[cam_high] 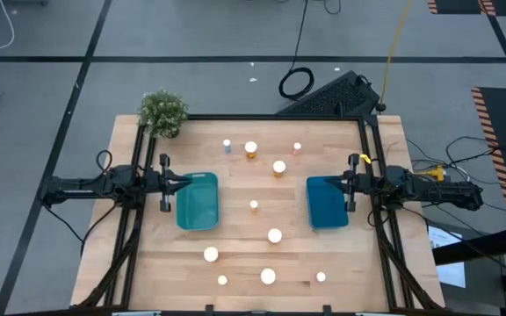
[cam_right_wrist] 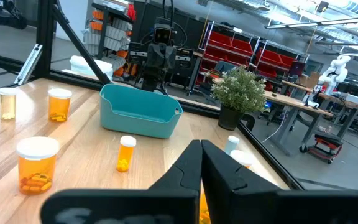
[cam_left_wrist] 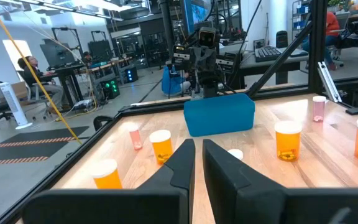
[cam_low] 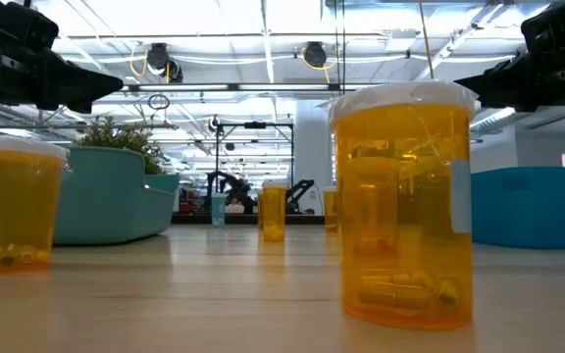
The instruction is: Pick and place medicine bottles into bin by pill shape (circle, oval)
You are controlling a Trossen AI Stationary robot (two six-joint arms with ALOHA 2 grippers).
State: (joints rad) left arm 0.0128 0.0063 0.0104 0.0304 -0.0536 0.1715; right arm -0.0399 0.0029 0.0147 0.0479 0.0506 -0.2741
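Both grippers, left (cam_high: 185, 182) and right (cam_high: 330, 183), fingers nearly together, parked over bins; bottles (cam_high: 274, 235) untouched; should read pill shape first, approach w/ fingers spread.

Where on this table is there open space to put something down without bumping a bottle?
The widest bare wood lies in the front corners, outside the teal bin and the blue bin. The strip between the bins holds only a small bottle. It is crowded along the front edge, around the large bottle, and at the back in the middle.

White-capped medicine bottles (cam_high: 275, 235) stand upright — scattered across the table.
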